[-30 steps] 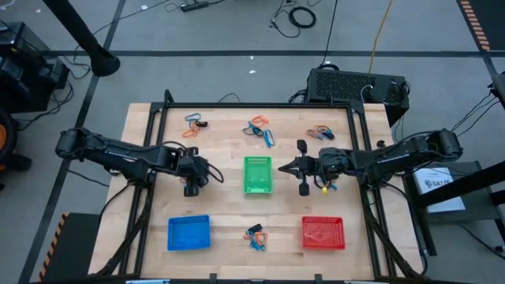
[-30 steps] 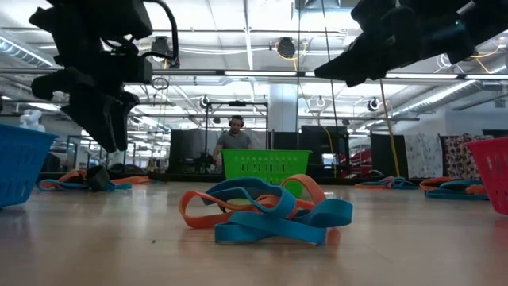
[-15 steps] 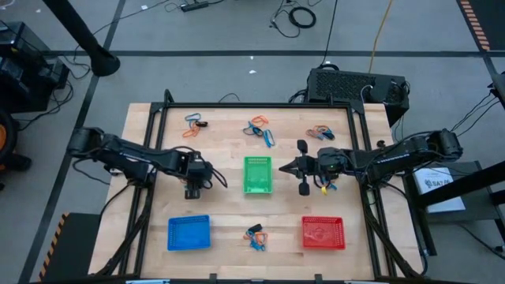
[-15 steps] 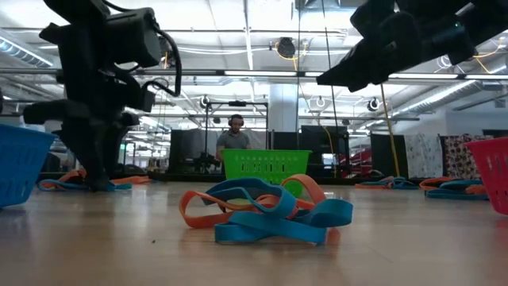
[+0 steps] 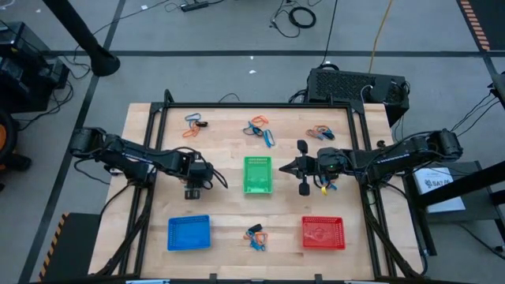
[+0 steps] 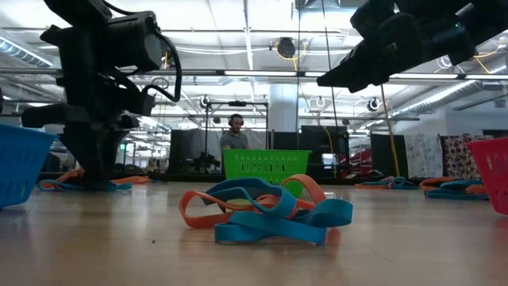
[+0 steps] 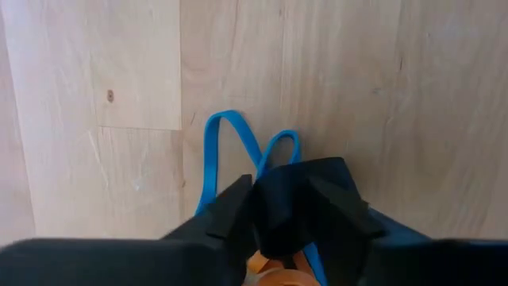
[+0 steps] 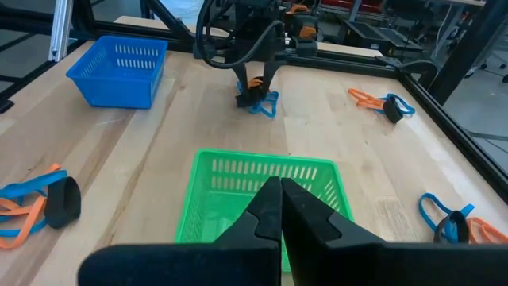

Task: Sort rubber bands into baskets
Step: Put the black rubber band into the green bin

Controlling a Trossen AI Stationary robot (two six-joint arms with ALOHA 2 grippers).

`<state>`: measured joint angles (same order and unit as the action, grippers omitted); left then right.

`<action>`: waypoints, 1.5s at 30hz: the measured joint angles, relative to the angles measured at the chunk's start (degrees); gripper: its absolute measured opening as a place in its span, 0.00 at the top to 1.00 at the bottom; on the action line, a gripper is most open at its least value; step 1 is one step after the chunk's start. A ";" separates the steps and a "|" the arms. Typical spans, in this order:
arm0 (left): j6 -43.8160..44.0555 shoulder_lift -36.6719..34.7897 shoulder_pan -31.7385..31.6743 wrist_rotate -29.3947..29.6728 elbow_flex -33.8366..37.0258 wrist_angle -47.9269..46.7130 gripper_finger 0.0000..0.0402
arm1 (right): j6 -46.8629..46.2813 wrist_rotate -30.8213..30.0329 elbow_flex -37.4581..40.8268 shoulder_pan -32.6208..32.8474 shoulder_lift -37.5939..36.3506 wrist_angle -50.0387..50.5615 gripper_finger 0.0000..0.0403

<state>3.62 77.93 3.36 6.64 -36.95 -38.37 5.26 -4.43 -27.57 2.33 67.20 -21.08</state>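
Observation:
My left gripper (image 5: 192,192) points down at the table left of the green basket (image 5: 257,174), closing on a small bunch of rubber bands (image 8: 264,103): a blue loop (image 7: 230,141) and an orange one (image 7: 271,268) show around the fingers. My right gripper (image 5: 285,167) hangs shut and holding nothing, just right of the green basket and above the table. The blue basket (image 5: 189,233) stands near left, the red basket (image 5: 323,233) near right. More bunches of bands lie at far left (image 5: 195,123), far middle (image 5: 260,130), far right (image 5: 322,132) and near middle (image 5: 256,234). My left gripper comes at the bunch from above, fingers pointing down, and closes on its middle (image 7: 279,163). The fingers (image 7: 234,213) hide the place of contact, so which bands are between them cannot be told. The blue loop lies flat on the table beside the fingertips.
A black metal frame (image 5: 166,106) runs along the table's left, far and right sides. A black box (image 5: 355,85) stands beyond the far right corner. A person (image 6: 235,139) shows far off in the room behind the table.
My left gripper has sunk from above the table down onto the bunch of bands and tipped to point more steeply down; over the last half second it has stayed there. The right arm has kept still.

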 joint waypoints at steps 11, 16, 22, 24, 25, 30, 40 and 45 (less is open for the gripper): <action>-1.20 -0.81 0.00 1.46 -2.35 -1.59 0.96 | 1.44 -0.02 0.00 -0.09 -0.02 0.00 1.00; -1.16 -0.81 -0.01 1.65 -6.97 -8.59 0.96 | 1.42 -0.02 0.00 -0.09 -0.02 0.24 1.00; -1.52 -0.83 -0.02 -0.76 -13.33 -9.70 0.96 | 1.43 -0.02 0.00 -0.09 -0.02 0.39 1.00; -3.31 -0.87 -0.01 -0.99 -13.84 -2.55 0.96 | 1.44 -0.02 0.00 -0.09 -0.02 0.39 1.00; -4.55 -0.85 0.00 -1.06 -13.81 2.24 0.96 | 1.42 -0.03 0.00 -0.09 -0.02 0.38 1.00; -10.05 0.60 -0.01 -1.10 -13.25 26.41 0.96 | 1.42 -0.02 0.00 -0.09 -0.02 0.26 1.00; -13.22 11.62 -0.02 -1.08 -13.14 46.68 0.96 | -1.57 -0.07 0.02 -0.09 -0.02 0.73 1.00; -13.40 15.85 -0.02 -1.03 -13.11 48.63 0.96 | -1.57 -0.20 0.02 -0.09 -0.02 1.27 1.00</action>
<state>-9.78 93.78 3.33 5.61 -50.06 10.26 3.68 -4.62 -27.55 2.24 67.18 -19.81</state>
